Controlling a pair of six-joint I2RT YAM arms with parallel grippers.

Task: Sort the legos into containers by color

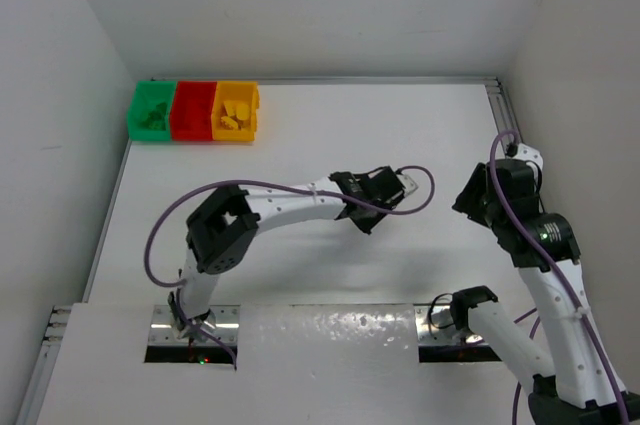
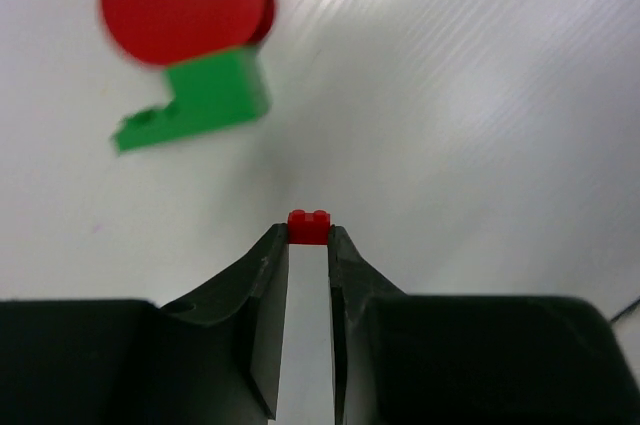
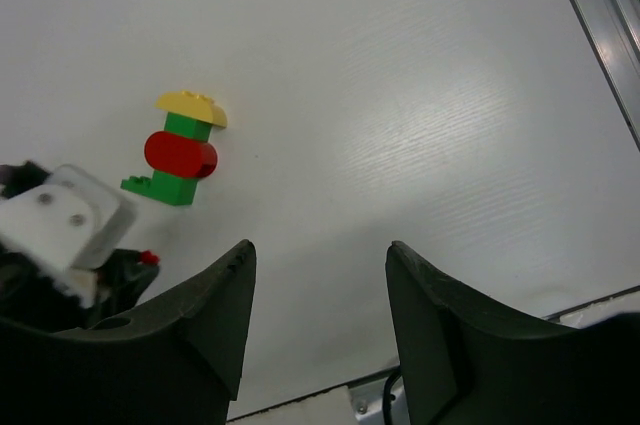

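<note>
Pinching a tiny red lego (image 2: 308, 226) in the tips of my left claw (image 2: 308, 249), stacked legos (image 3: 182, 153) close by on the white table (image 2: 480, 145), my right claw (image 3: 318, 285) parted, holding nothing, containers (image 1: 193, 112) in the far left corner.

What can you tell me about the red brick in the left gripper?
The red brick is tiny and looks like glossy plastic, with two studs showing along its top edge. It sits level, pinched at the very tips of the left gripper, with one dark jaw on each side. It is held up off the white table. It is apart from the stacked pieces farther out.
</note>
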